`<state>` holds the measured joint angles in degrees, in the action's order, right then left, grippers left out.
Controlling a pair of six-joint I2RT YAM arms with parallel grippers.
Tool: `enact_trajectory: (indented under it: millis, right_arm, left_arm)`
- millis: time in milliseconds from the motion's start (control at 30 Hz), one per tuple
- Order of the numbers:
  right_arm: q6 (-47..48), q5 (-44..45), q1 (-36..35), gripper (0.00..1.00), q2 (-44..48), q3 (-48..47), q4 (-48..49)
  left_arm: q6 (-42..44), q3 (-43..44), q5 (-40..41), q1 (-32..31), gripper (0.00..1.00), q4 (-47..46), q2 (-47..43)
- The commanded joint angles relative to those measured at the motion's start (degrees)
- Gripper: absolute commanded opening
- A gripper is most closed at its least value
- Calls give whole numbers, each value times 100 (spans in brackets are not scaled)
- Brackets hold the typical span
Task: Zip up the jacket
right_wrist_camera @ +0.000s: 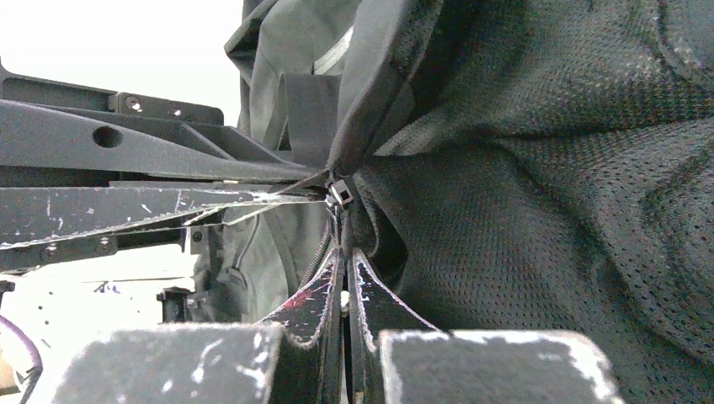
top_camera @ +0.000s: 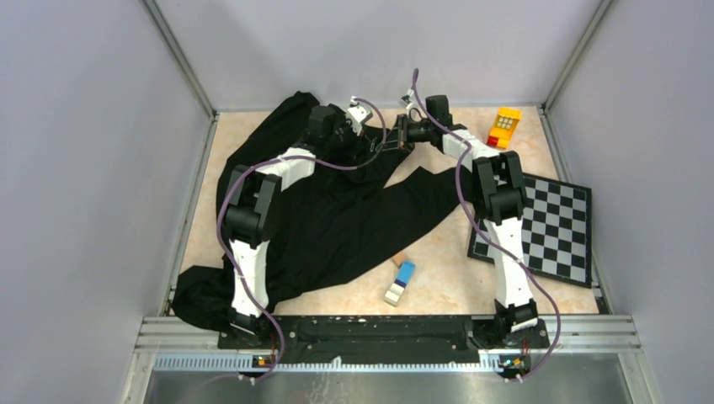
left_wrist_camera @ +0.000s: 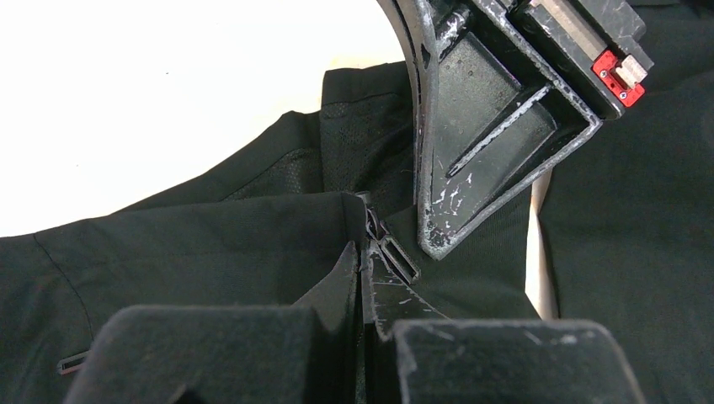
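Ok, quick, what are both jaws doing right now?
Left gripper: jaws shut on the jacket.
Right gripper: jaws shut on the jacket.

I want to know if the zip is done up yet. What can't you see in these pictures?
- Left wrist view: the left gripper hides the zip below its tab.
- Right wrist view: the right gripper and folds of the jacket hide most of the zip.
- Top view: the zip is too small to find, so how far it is closed cannot be told.
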<state>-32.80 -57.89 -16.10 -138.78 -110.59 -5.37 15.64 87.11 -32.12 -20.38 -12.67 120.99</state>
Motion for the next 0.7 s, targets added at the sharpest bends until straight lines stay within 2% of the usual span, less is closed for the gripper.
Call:
enact_trajectory:
  millis: [0,433,667]
  right_arm:
    - [-25,109,10,0,424,121,294]
    - [294,247,38,0,732,495,688]
    - [336,176,-1,0,676,573,554]
  left_arm:
    - [145,148,-167,-27,0,76,-295]
    - [163,361,-301,-12,0,395,-192]
    - [-599,697,-358,188,0,317,25]
